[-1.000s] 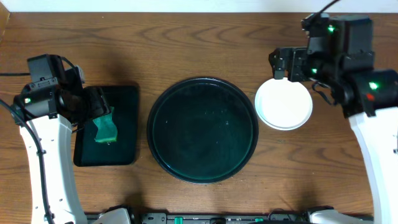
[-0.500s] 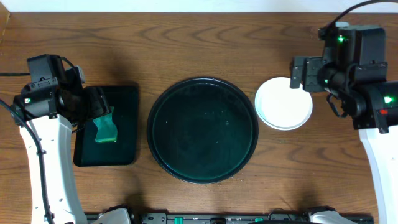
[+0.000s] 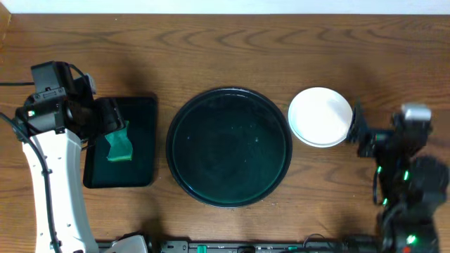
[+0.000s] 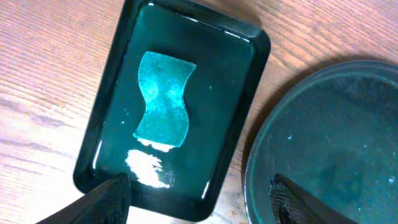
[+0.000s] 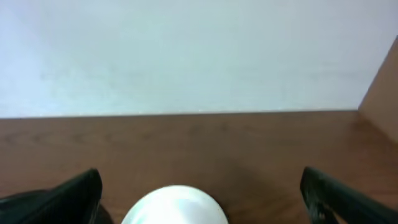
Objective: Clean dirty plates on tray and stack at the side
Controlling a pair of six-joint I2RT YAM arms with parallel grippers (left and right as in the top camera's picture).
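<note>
Pointing level, right arm [image 3: 408, 176] beside plates [image 3: 320, 116], jaws apart

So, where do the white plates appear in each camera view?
Overhead: the white plates lie right of the round black tray, on the wooden table.
Left wrist: not in it.
Right wrist: the white plates show at the bottom edge, in the middle.
Shared landmark: the wooden table, seen in all three views.
</note>
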